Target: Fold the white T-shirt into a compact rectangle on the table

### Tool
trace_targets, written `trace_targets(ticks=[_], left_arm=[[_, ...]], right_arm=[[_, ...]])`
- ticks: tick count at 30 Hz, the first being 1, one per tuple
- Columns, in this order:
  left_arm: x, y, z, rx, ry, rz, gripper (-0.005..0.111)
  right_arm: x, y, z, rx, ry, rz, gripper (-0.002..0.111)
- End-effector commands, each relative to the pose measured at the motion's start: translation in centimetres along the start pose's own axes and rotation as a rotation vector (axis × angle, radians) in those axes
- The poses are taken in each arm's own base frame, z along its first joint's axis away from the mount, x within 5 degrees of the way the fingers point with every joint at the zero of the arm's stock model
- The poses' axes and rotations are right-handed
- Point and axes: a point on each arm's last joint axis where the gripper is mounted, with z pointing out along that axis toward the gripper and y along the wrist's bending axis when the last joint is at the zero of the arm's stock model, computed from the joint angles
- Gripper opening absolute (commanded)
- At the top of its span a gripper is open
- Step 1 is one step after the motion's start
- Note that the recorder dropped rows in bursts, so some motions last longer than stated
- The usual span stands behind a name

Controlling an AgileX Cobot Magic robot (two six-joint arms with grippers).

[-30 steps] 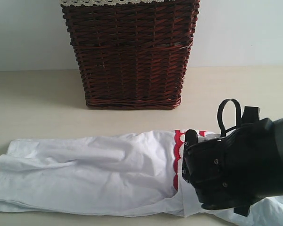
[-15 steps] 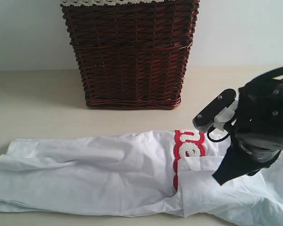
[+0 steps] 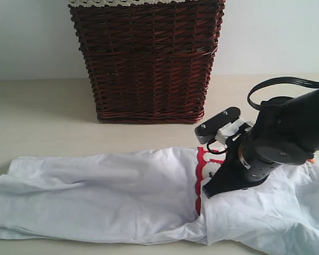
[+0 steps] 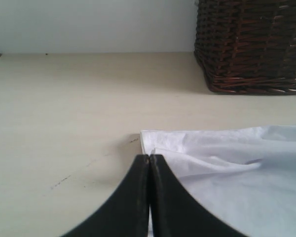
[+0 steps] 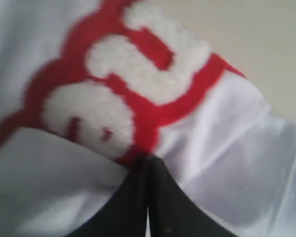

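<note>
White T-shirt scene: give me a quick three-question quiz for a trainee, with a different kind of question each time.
1. True or false: the wicker basket stands on the white T-shirt.
2. Pick one. The right gripper has its tips down beside: A) the red-outlined lettering; B) the lace trim; C) bare tabletop.
3. Fill in: the left gripper has its jaws ____.

Key: 1 false, the basket stands behind the shirt, apart from it; 2 A; 3 shut.
</note>
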Motion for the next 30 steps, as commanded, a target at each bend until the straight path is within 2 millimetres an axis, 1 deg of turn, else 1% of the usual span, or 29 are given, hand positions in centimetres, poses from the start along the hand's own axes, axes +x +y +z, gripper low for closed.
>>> trace_targets(ticks=[1,2,6,10,13,17,18,20,23,25,28,30], left_arm=[[-0.1,0.0,0.0,-0.005,-0.009,0.000,0.000],[-0.1,0.0,0.0,-0.005,-0.009,0.000,0.000],[-0.1,0.0,0.0,-0.005,-0.009,0.000,0.000],[-0.1,0.0,0.0,-0.005,-0.009,0.000,0.000],[-0.1,0.0,0.0,-0.005,-0.009,0.000,0.000],[-0.1,0.0,0.0,-0.005,-0.009,0.000,0.000],[-0.1,0.0,0.0,-0.005,-0.009,0.000,0.000],[-0.1,0.0,0.0,-0.005,-0.009,0.000,0.000],[-0.1,0.0,0.0,-0.005,-0.009,0.000,0.000],[-0.1,0.0,0.0,-0.005,-0.009,0.000,0.000],[-0.1,0.0,0.0,-0.005,-0.009,0.000,0.000],[-0.1,0.0,0.0,-0.005,-0.009,0.000,0.000]], right_arm=[[0.9,-2.6,2.2,0.083,0.115,0.086,0.000],[1.0,-3.0,2.5,0.090,0.129,0.097,0.000],[1.2,-4.3,2.6,0.108,0.141,0.132,0.000],[0.9,-4.9,2.1,0.117,0.121,0.140,0.001],[0.4,-5.3,0.6,0.119,0.065,0.154,0.012],[-0.1,-6.2,-2.7,0.143,-0.008,0.191,0.035],[0.1,-6.6,-3.3,0.158,-0.006,0.207,0.039],[0.6,-7.8,-4.5,0.188,0.013,0.270,0.046],[1.8,-10.0,-5.3,0.209,0.053,0.406,0.048],[2.7,-11.2,-5.2,0.206,0.078,0.483,0.050],[4.2,-12.1,-4.7,0.183,0.129,0.543,0.051],[4.9,-12.6,-4.4,0.177,0.138,0.585,0.051]])
